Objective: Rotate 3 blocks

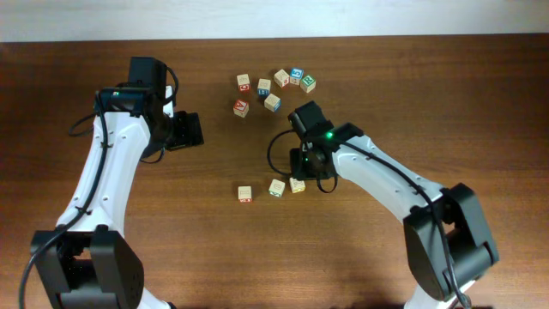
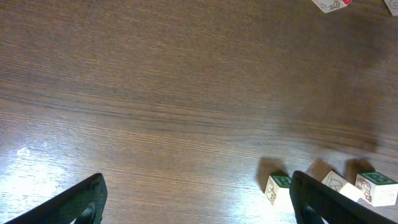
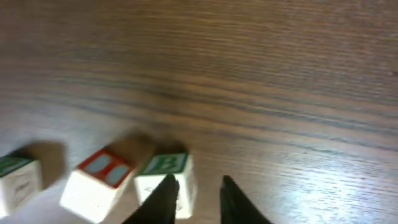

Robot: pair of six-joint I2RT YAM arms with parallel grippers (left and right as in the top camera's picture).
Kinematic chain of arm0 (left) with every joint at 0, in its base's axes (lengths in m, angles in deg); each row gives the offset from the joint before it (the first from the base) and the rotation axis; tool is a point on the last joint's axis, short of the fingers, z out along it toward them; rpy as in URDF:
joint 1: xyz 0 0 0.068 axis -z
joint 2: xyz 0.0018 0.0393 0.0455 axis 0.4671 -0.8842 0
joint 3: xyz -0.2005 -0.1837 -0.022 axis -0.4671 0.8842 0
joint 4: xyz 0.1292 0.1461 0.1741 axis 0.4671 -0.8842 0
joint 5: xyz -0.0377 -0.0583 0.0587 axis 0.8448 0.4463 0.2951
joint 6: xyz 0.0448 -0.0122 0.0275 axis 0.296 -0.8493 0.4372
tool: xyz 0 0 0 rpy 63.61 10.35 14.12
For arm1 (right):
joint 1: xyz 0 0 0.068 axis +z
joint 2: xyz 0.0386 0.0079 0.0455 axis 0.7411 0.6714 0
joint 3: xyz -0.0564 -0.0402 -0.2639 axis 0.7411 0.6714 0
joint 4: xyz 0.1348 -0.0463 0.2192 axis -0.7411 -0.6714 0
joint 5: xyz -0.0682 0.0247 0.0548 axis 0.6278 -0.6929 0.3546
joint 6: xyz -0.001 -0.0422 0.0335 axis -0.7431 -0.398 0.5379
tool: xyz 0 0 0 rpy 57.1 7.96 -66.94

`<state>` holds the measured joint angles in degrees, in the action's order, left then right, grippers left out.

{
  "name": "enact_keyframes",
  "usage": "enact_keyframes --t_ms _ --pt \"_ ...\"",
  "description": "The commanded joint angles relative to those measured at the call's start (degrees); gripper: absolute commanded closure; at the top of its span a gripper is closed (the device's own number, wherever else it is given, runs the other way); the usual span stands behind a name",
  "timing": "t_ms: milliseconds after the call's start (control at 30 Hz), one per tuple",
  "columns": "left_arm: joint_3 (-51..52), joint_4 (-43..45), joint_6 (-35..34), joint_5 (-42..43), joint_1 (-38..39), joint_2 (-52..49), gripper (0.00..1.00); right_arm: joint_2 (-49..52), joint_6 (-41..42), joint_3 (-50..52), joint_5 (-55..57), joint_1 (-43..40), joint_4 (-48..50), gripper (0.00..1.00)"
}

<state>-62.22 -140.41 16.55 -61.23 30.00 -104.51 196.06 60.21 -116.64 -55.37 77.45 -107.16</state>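
Observation:
Three blocks lie in a row near the table's middle: a red-printed one [image 1: 245,193], a green-printed one [image 1: 276,187] and a yellowish one [image 1: 297,184]. My right gripper [image 1: 302,174] hangs just behind the yellowish block. In the right wrist view its jaws [image 3: 199,196] stand only a narrow gap apart with nothing between them. The left fingertip [image 3: 163,198] overlaps a green-topped block [image 3: 166,169], with a red-topped block [image 3: 99,180] to its left. My left gripper [image 1: 190,130] is wide open over bare wood [image 2: 196,199], far from the row.
Several similar cubes cluster at the back of the table [image 1: 273,102]. In the left wrist view three pale cubes [image 2: 278,186] sit by the right finger [image 2: 323,202], and a red-printed one [image 2: 329,5] at the top edge.

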Motion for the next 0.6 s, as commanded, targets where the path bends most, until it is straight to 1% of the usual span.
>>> enact_keyframes --t_ms 0,67,133,300,367,567 --pt "-0.68 0.15 0.94 0.17 -0.04 -0.15 0.07 1.99 -0.7 0.46 3.91 -2.29 0.2 0.83" --pt "-0.68 0.15 0.94 0.2 -0.04 -0.15 0.07 2.49 -2.73 0.46 2.34 -3.54 0.68 0.88" --pt "-0.68 0.15 0.96 0.13 -0.07 -0.15 0.06 3.58 -5.77 0.46 -0.63 -3.89 1.79 0.9" --pt "-0.68 0.13 0.94 -0.87 -0.04 -0.15 0.05 6.14 -6.25 0.42 -4.11 -3.78 2.38 0.9" --pt "-0.68 0.13 0.94 -0.87 -0.04 -0.15 0.05 6.14 -8.31 0.42 -8.33 -3.78 2.51 0.9" --pt "-0.68 0.09 0.96 -0.87 -0.07 -0.15 0.04 6.14 -8.37 0.42 -15.02 -2.93 2.03 0.89"
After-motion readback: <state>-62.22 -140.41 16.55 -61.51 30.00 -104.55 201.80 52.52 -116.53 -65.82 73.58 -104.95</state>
